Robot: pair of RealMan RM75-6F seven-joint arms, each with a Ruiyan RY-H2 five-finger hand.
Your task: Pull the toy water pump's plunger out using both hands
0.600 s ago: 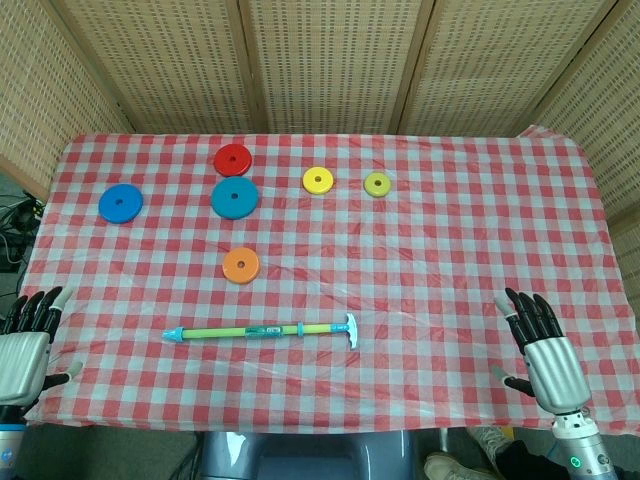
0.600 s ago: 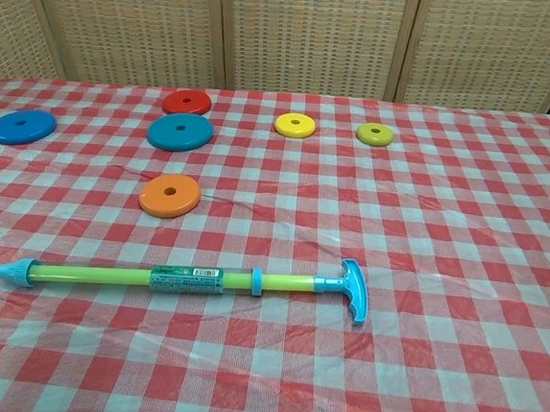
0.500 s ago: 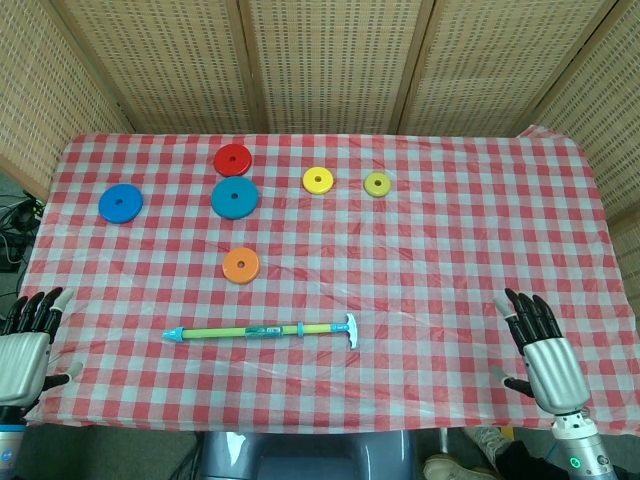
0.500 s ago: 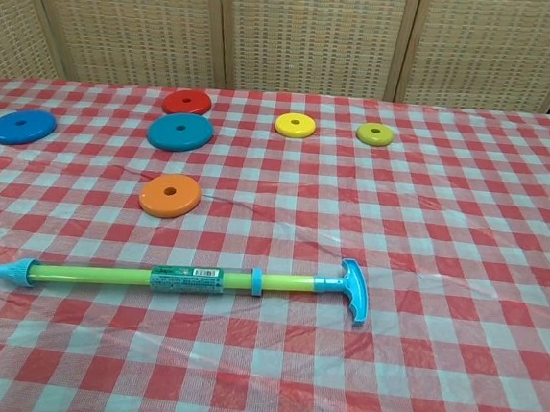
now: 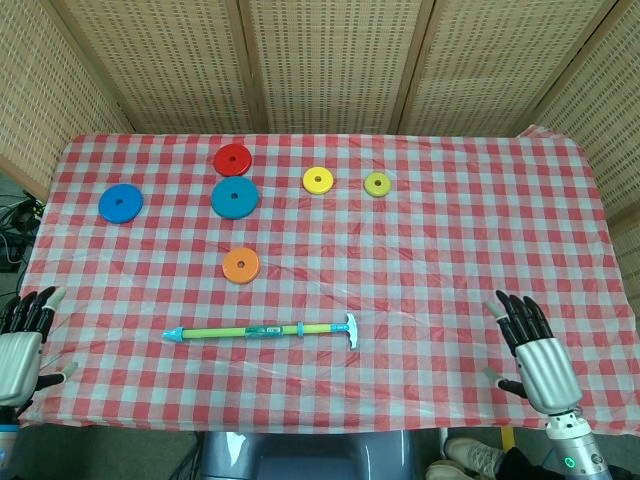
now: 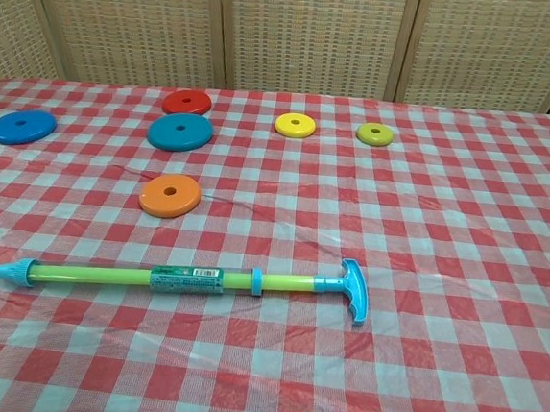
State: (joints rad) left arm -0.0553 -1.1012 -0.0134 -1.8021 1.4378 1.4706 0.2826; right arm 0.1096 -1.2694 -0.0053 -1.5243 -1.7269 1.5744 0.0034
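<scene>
The toy water pump (image 5: 262,331) lies flat on the checked cloth near the front edge, a green tube with a blue nozzle at its left end and a blue T-handle (image 5: 350,330) at its right. The chest view shows the pump (image 6: 191,280) and its T-handle (image 6: 354,290) untouched. My left hand (image 5: 20,348) hovers at the table's front left corner, fingers spread, holding nothing. My right hand (image 5: 533,352) is at the front right, fingers spread and empty. Both hands are far from the pump and absent from the chest view.
Several flat rings lie behind the pump: orange (image 5: 240,265), teal (image 5: 234,197), red (image 5: 232,159), blue (image 5: 120,203), yellow (image 5: 318,180) and olive-yellow (image 5: 377,184). Wicker screens (image 5: 330,60) stand behind the table.
Both hands have shifted slightly: the left one outward, the right one a little left. The pump has not moved.
</scene>
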